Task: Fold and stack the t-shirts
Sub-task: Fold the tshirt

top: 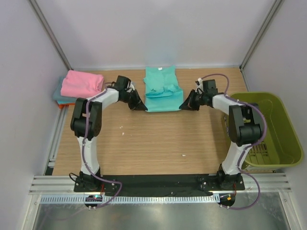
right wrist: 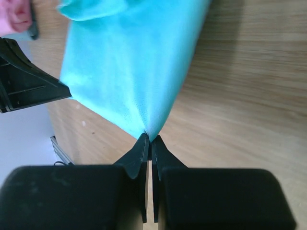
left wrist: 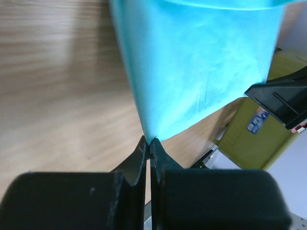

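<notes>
- The left gripper [left wrist: 149, 143] is clamped on the lower-left corner of the teal-green soft cloth t-shirt [top: 160, 88]; the right gripper [right wrist: 148, 139] is clamped on the lower-right corner.
- Judged: pinching the 2 hem corners lets that edge lift evenly for a fold toward the collar.
- The shirt lies upper centre of the top view on the wooden table [top: 144, 143]: a narrow rectangle, sides apparently tucked in, rumpled mid-body.
- Wrist views: smooth cloth pulled to a point at each pinch.
- The pink folded cloth t-shirt [top: 82, 82] sits upper left atop teal and orange edges, the likely stack.
- The olive-green plastic basket [top: 268, 129] sits at the right edge.
</notes>
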Available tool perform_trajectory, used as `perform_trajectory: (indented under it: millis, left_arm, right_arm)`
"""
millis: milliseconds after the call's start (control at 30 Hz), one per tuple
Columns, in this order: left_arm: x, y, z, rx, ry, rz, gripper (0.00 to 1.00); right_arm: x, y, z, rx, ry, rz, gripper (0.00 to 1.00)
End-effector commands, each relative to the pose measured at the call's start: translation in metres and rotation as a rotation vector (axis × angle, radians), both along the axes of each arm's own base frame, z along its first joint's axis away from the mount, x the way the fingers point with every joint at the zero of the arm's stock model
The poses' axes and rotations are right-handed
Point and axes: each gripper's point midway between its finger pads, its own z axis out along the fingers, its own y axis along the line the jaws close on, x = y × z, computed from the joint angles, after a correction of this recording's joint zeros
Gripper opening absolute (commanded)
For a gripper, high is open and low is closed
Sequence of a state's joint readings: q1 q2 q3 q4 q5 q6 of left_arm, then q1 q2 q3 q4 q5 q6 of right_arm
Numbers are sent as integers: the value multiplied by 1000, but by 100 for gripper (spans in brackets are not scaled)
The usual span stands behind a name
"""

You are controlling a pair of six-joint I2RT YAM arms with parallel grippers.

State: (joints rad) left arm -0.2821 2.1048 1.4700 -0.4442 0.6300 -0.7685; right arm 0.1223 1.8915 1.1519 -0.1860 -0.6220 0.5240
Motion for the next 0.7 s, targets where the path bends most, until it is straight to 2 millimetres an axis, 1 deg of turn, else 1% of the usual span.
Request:
perform_trajectory:
  millis: [0,33,67,100,133,233,267,300,333,400,433,500,533,600,667]
  left_arm:
    - [-3,-5,88,-65,-212,-52,0]
    - [-9,-3,93,-60,-210,-55,0]
    - [-13,-2,106,-62,-240,-64,0]
    - [-22,-2,107,-56,-234,-75,0]
    - [-26,-1,111,-54,-245,-83,0]
    - [-42,-3,121,-46,-274,-104,0]
    - [-46,-4,123,-43,-286,-117,0]
    - [-54,-7,124,-45,-289,-132,0]
    - [-58,-8,124,-44,-291,-136,0]
    - [-66,-9,125,-37,-296,-143,0]
    - [-72,-8,118,-29,-278,-144,0]
    - [-77,-5,115,-21,-271,-142,0]
    - [-80,-3,111,-15,-261,-144,0]
    - [-82,0,109,-4,-259,-141,0]
    - [-78,0,112,5,-273,-137,0]
  right_arm:
    - [0,1,78,24,-178,23,2]
    - [-8,3,90,39,-195,26,2]
    - [-13,3,95,46,-195,25,2]
    - [-17,3,99,54,-197,24,2]
    - [-25,2,106,62,-204,24,2]
    - [-40,2,114,82,-200,14,2]
    - [-44,2,114,84,-198,14,2]
    - [-48,3,115,84,-201,17,2]
    - [-52,1,110,83,-189,13,2]
    - [-58,0,110,80,-187,11,2]
    - [-63,0,107,81,-180,14,2]
    - [-67,-1,103,80,-167,11,2]
    - [-68,0,103,82,-167,11,2]
    - [-68,0,102,81,-166,11,2]
    - [-63,1,105,84,-179,10,2]
